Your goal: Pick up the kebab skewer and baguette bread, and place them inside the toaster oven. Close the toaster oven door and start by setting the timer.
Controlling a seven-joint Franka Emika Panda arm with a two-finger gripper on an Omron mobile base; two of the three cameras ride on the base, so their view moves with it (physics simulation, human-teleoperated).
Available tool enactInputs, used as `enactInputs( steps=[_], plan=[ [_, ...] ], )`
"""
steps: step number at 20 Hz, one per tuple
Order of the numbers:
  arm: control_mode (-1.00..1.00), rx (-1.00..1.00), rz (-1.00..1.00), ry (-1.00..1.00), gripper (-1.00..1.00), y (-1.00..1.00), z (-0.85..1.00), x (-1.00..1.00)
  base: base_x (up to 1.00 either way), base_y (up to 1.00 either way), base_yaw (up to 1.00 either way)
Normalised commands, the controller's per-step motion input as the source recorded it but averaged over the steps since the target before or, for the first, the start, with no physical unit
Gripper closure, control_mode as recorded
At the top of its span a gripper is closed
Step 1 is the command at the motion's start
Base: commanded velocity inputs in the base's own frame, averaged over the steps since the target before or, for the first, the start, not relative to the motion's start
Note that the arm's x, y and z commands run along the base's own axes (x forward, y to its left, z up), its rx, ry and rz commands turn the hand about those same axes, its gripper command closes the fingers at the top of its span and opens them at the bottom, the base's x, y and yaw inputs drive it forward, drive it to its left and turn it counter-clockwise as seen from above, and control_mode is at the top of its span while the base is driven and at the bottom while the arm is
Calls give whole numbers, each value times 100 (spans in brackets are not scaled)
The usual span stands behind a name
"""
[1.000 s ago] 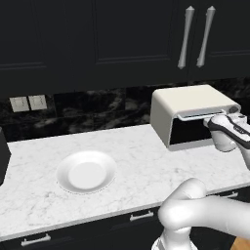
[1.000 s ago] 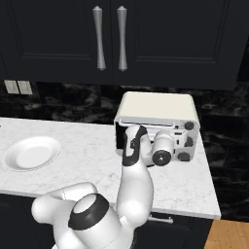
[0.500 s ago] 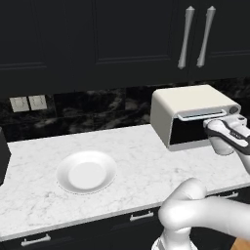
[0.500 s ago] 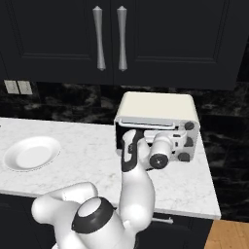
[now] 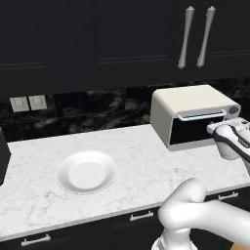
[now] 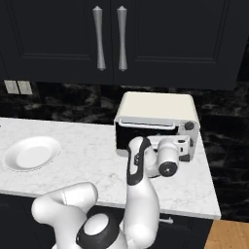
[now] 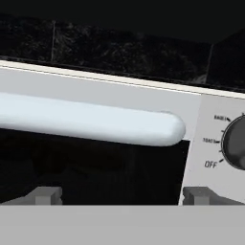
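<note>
The cream-white toaster oven (image 5: pixel 188 105) (image 6: pixel 158 108) stands at the counter's right end. Its dark glass door (image 5: pixel 193 133) (image 7: pixel 95 172) stands upright against the front, with the pale bar handle (image 7: pixel 91 123) (image 5: pixel 201 115) along its top. My gripper (image 5: pixel 218 130) (image 6: pixel 181 146) (image 7: pixel 123 196) is open right in front of the door's right part, just below the handle. Its fingertips (image 7: pixel 45 195) stand wide apart with nothing between them. A dark timer knob (image 7: pixel 237 141) sits on the panel to the right. The kebab skewer and baguette bread are out of view.
An empty white plate (image 5: pixel 87 172) (image 6: pixel 31 152) lies on the marble counter (image 5: pixel 136 156) left of the oven. Dark cabinets with silver handles (image 5: pixel 195 36) hang above. A wall outlet (image 5: pixel 28 103) sits on the dark backsplash at the left.
The hand has edged slightly lower and farther from the oven's front. Oven and plate have not moved, and the jaws stay wide.
</note>
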Motion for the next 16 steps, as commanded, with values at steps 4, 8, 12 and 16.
enactInputs(
  steps=[4, 8, 12, 16],
  plan=[
    [-100, 5, 13, -3, -100, -76, -2, -39, 0, 0, 0],
    [-100, 6, 6, -5, -100, -61, -8, -28, 0, 0, 0],
    [-100, 6, 0, -6, -100, -26, -13, -1, 0, 0, 0],
    [-100, 7, 0, -1, -100, 0, -3, 0, 0, 0, 0]
  ],
)
